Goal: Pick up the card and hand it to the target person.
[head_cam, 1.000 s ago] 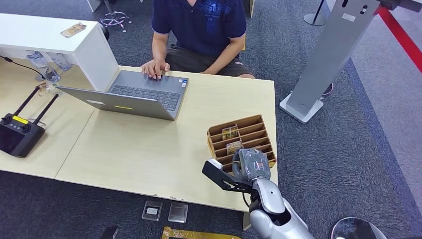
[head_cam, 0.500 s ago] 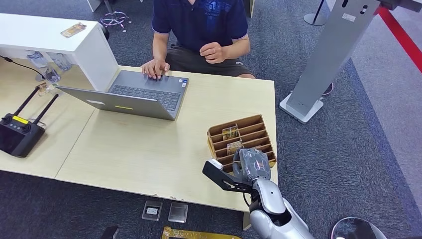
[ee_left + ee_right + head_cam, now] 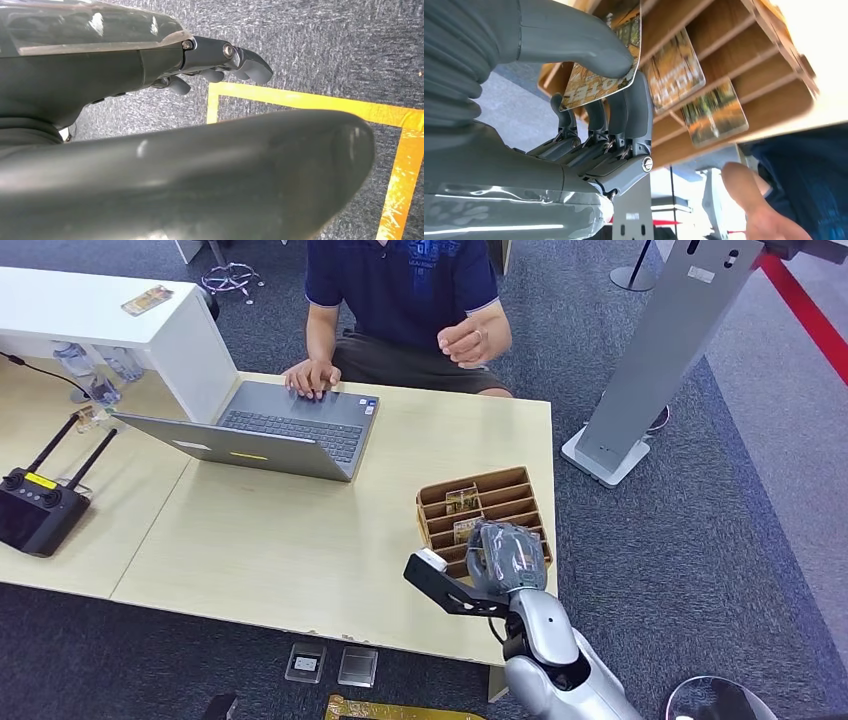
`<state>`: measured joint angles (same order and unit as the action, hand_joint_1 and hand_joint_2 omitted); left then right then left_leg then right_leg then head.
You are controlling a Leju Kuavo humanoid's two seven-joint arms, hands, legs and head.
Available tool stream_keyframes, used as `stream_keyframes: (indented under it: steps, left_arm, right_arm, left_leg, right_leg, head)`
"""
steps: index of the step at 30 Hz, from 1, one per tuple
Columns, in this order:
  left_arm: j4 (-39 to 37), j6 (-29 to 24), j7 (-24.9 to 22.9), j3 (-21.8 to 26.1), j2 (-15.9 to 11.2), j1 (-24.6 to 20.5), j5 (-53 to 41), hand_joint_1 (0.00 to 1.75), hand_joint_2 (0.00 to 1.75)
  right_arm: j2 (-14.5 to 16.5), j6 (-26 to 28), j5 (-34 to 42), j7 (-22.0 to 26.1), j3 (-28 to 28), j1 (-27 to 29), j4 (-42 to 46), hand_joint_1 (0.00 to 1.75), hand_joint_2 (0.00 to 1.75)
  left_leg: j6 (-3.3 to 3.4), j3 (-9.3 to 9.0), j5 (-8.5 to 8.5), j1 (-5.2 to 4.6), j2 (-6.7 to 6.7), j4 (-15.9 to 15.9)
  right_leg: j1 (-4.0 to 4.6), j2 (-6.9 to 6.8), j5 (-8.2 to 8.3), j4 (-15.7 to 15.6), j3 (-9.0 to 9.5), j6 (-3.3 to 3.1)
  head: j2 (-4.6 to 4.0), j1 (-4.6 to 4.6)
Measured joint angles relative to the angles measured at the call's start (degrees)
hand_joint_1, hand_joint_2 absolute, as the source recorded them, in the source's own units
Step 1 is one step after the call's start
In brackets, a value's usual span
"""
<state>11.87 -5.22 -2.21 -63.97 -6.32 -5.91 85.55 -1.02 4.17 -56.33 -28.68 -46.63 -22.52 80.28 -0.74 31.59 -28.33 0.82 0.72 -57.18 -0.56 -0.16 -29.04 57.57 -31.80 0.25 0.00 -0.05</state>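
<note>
the right hand (image 3: 589,100) pinches the card (image 3: 604,60) between thumb and fingers; thin, stiff, slippery, so hold its faces firmly.

The right robot hand (image 3: 506,556) hovers over the wooden card rack (image 3: 484,520) on the table (image 3: 290,540).

Three cards (image 3: 600,67) (one pinched, two in wooden rack (image 3: 500,488)), one laptop (image 3: 262,430).
</note>
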Motion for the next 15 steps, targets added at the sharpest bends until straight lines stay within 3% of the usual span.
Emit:
stream_keyframes:
  steps: [15]
  left_arm:
    - [0.00, -0.26, 0.38, 0.16, 0.09, 0.01, -0.14, 0.00, 0.00]
  right_arm:
    - [-1.94, -0.40, -0.68, 0.12, -0.03, -2.47, 6.29, 1.29, 1.75]
  left_leg:
    - [0.00, 0.01, 0.00, 0.00, 0.00, 0.00]
  right_leg:
    - [0.00, 0.00, 0.00, 0.00, 0.00, 0.00]
  head:
    - [0.00, 0.01]
